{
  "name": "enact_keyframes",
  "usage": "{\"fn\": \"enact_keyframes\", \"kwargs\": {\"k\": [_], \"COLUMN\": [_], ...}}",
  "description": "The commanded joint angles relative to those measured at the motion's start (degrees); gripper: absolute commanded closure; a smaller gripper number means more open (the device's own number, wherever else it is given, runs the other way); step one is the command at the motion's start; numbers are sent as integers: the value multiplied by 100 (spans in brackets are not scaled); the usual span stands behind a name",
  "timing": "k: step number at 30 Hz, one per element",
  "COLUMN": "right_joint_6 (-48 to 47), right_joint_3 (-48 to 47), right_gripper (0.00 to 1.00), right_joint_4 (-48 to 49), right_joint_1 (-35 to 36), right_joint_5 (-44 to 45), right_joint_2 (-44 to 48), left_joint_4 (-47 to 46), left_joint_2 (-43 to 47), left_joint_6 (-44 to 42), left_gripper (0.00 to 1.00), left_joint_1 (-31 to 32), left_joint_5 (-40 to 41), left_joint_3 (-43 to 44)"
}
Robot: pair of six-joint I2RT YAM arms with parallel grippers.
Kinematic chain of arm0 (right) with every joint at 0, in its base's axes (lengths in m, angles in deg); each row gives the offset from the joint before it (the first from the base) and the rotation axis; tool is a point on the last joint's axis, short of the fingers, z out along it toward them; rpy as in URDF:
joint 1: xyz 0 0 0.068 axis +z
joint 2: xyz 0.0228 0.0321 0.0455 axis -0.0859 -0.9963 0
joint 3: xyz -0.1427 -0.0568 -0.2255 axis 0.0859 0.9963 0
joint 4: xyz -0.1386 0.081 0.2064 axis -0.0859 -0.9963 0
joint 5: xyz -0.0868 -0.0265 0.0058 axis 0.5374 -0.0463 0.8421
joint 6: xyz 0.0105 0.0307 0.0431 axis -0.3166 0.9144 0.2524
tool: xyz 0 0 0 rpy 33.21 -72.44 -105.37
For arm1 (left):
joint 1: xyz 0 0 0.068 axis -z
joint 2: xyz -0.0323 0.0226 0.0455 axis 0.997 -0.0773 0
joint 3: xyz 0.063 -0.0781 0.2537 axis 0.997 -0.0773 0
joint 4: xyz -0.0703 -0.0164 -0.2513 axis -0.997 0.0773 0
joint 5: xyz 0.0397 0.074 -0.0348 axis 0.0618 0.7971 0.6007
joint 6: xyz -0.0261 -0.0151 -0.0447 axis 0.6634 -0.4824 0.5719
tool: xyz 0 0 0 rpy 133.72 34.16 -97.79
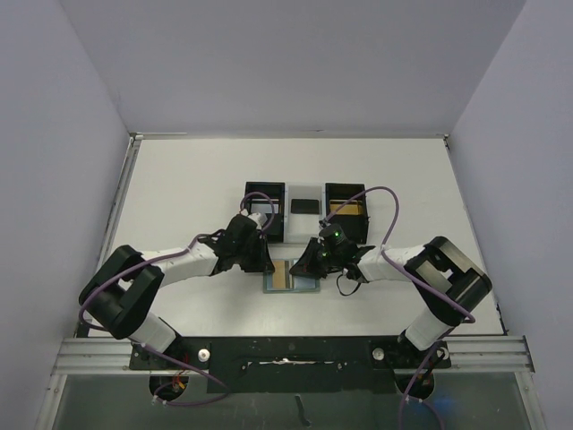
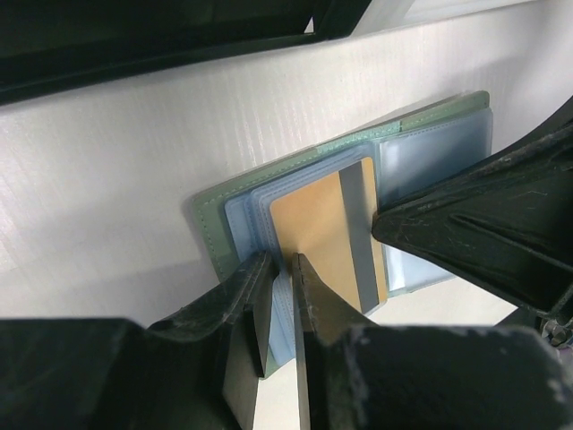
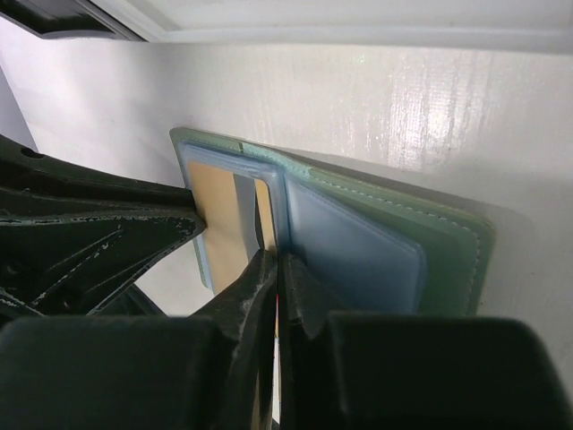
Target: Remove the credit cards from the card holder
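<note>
The card holder lies open on the table, teal-grey with pale blue pockets. A gold-orange credit card with a grey stripe sits in its left pocket, skewed toward the fold. My left gripper is closed on the left pocket's edge, one finger on the card. My right gripper is shut at the fold, on a thin card edge beside the gold-orange card. In the top view the two grippers, left and right, meet over the holder. A black card lies behind.
Two black square boxes stand behind the holder, with a white tray between them that holds the black card. The right box holds something gold. Grey walls enclose the table on three sides.
</note>
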Motion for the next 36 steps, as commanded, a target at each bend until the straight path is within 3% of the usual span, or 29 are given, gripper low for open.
{"fn": "enact_keyframes", "kwargs": {"k": [1, 13, 20, 23, 28, 36], "right_joint_6": [-111, -141, -2, 59, 102, 90], "right_joint_3": [-180, 28, 54, 103, 145, 109], "right_gripper": [100, 100, 88, 85, 81, 77], "right_joint_4": [8, -316, -33, 15, 77, 151], "right_joint_1": [31, -54, -28, -22, -11, 49], "right_joint_5": [-62, 63, 16, 34, -8, -65], "right_joint_2": [129, 584, 448, 419, 377, 267], "left_joint_4": [262, 315, 230, 218, 344, 874], "left_joint_2": [50, 226, 674, 829, 768, 88], "left_joint_6": [-62, -103, -151, -122, -230, -180], "left_gripper": [85, 88, 64, 60, 57, 57], "left_joint_1": [47, 47, 56, 81, 148, 439], "left_joint_5": [43, 97, -329, -472, -661, -27], "left_joint_3": [-160, -160, -117, -12, 111, 391]}}
